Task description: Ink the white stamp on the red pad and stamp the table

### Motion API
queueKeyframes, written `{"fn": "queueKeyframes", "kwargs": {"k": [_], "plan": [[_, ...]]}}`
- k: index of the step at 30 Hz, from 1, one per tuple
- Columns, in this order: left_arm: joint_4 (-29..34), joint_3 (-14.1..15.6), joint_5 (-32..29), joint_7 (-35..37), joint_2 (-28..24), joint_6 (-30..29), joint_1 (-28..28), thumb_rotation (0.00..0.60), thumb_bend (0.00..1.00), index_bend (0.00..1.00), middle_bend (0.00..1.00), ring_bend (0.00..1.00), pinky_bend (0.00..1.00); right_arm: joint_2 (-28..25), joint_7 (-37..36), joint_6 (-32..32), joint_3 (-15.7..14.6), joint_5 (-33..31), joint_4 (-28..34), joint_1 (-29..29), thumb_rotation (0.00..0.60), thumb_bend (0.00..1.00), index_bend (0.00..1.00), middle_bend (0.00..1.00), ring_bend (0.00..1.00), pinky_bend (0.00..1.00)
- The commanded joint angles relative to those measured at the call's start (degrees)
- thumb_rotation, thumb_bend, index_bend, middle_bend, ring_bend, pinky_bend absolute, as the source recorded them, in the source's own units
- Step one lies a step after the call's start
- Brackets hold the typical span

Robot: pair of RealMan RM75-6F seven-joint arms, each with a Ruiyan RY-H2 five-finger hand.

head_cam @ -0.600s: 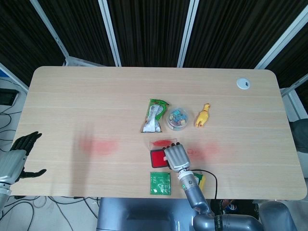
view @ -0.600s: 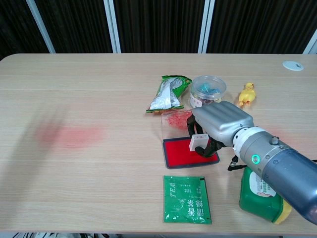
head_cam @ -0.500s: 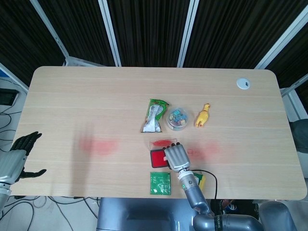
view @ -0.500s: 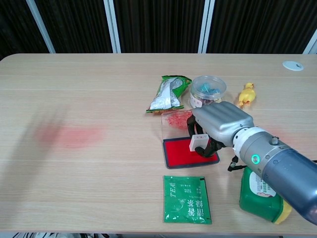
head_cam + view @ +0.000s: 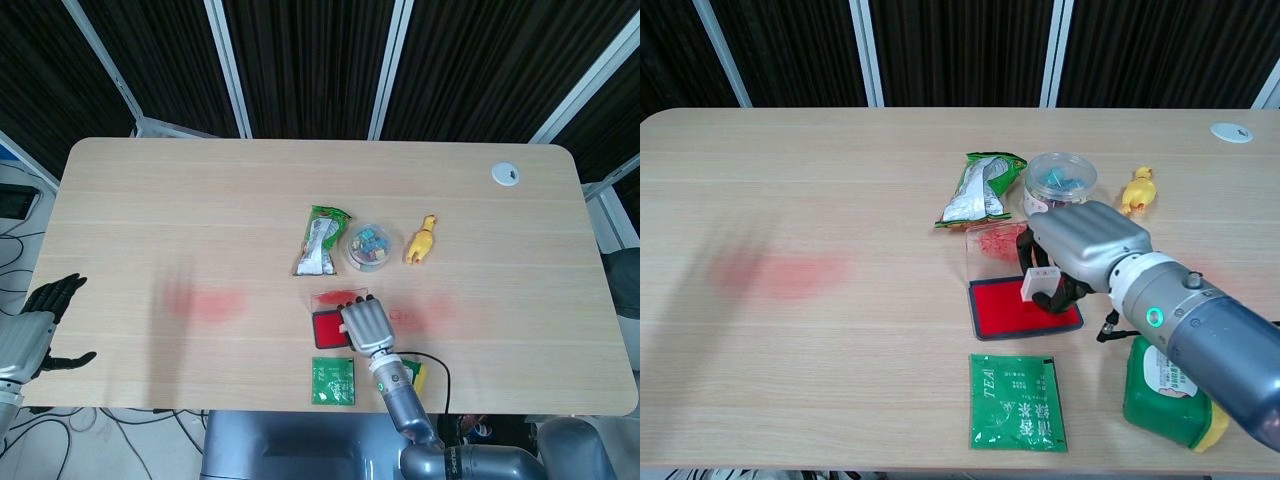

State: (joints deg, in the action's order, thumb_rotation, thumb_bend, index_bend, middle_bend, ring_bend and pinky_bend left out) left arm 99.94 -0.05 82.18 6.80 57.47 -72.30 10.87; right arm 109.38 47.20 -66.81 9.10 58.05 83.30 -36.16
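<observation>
Green tea sachet (image 5: 1017,401) lies nearest on the wooden surface (image 5: 840,170), a green container (image 5: 1165,395) to its right. Beyond, the right hand (image 5: 1080,255) grips the white stamp (image 5: 1037,282) over the red pad (image 5: 1015,306), its clear lid (image 5: 990,240) propped behind. Left hand (image 5: 40,320) hangs off the surface edge, fingers spread, holding nothing. Farther: snack packet (image 5: 982,187), plastic tub (image 5: 1060,180), yellow duck toy (image 5: 1137,190).

White stamp (image 5: 1038,284) upright over open red pad (image 5: 1012,306), gripped
</observation>
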Motion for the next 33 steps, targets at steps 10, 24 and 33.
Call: {"fn": "queueKeyframes", "kwargs": {"k": [10, 24, 33], "plan": [[-0.02, 0.00, 0.12, 0.18, -0.05, -0.11, -0.03, 0.600, 0.00, 0.00, 0.00, 0.00, 0.00, 0.38, 0.27, -0.05, 0.05, -0.64, -0.07, -0.13, 0.600, 0.46, 0.63, 0.54, 0.44, 0.42], [0.03, 0.00, 0.02, 0.16, -0.07, 0.11, 0.05, 0.600, 0.00, 0.00, 0.00, 0.00, 0.00, 1.37, 0.20, 0.39, 0.01, -1.71, -1.56, -0.30, 0.600, 0.47, 0.64, 0.55, 0.44, 0.42], [-0.01, -0.02, -0.03, 0.21, -0.06, 0.14, 0.07, 0.600, 0.00, 0.00, 0.00, 0.00, 0.00, 2.33, 0.06, 0.69, -0.47, -2.20, -2.84, -0.20, 0.600, 0.47, 0.65, 0.55, 0.44, 0.42]]}}
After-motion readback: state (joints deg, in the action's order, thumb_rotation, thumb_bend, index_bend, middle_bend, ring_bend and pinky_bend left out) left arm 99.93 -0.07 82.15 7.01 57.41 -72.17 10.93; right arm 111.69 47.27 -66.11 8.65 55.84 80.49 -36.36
